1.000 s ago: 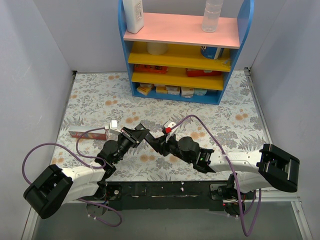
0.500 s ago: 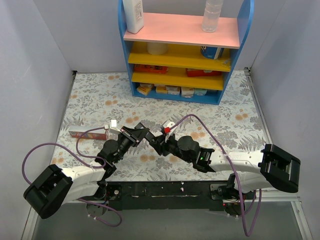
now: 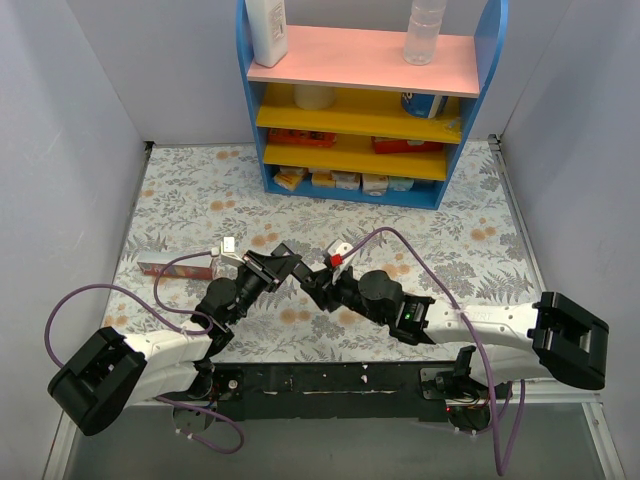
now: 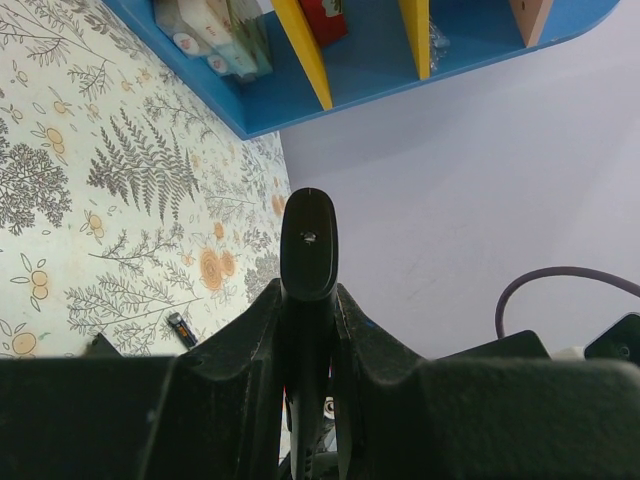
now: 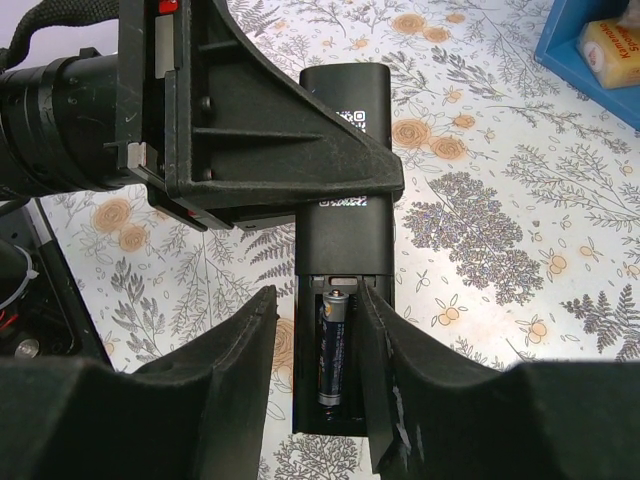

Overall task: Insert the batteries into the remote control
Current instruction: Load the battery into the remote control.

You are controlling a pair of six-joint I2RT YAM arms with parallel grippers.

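My left gripper (image 4: 307, 295) is shut on the remote control (image 4: 308, 250), a slim black bar seen edge-on and held above the table. In the right wrist view the remote (image 5: 345, 180) lies back side up with its compartment open. One dark battery (image 5: 333, 345) sits in the compartment. My right gripper (image 5: 318, 300) is open and its fingers straddle the compartment end without pinching the battery. A second small dark battery (image 4: 181, 328) lies on the flowered table. In the top view both grippers, left (image 3: 283, 262) and right (image 3: 308, 284), meet at the table's middle front.
A blue shelf unit (image 3: 365, 100) with yellow and pink boards stands at the back, with bottles on top and small boxes inside. A reddish box lies at the left. Grey walls close both sides.
The right arm has risen a little, its elbow swinging outward to the right. The left arm holds the remote in the same place.
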